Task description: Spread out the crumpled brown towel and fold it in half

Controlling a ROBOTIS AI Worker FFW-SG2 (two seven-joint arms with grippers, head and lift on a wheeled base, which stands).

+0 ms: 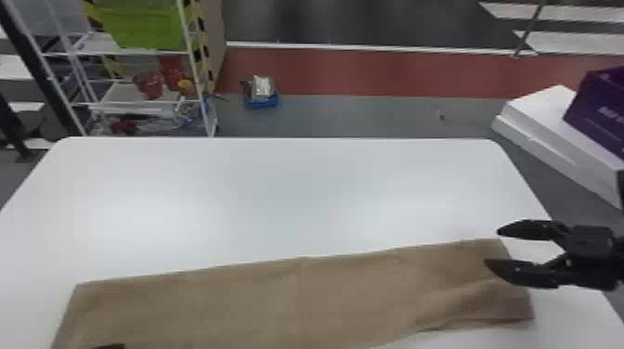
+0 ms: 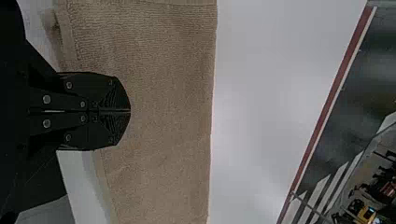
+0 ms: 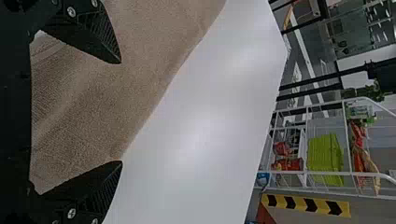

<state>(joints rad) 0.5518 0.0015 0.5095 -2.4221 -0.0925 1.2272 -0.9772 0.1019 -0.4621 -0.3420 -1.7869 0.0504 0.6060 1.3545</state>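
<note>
A: Nearest item?
B: Black two-fingered left gripper [image 1: 110, 346], over the brown cloth towel [image 1: 278, 301]; jaws pressed together.
A: Towel position?
B: Spread as a long strip across the near part of the white, round-cornered counter [image 1: 278, 195]; right end rumpled.
A: Right gripper [image 1: 491, 247]?
B: Black, at that end, jaws parted, released.
A: Beyond?
B: White metal rack [image 1: 116, 52] holding a lime-green bin [image 1: 144, 28], far left.
</note>
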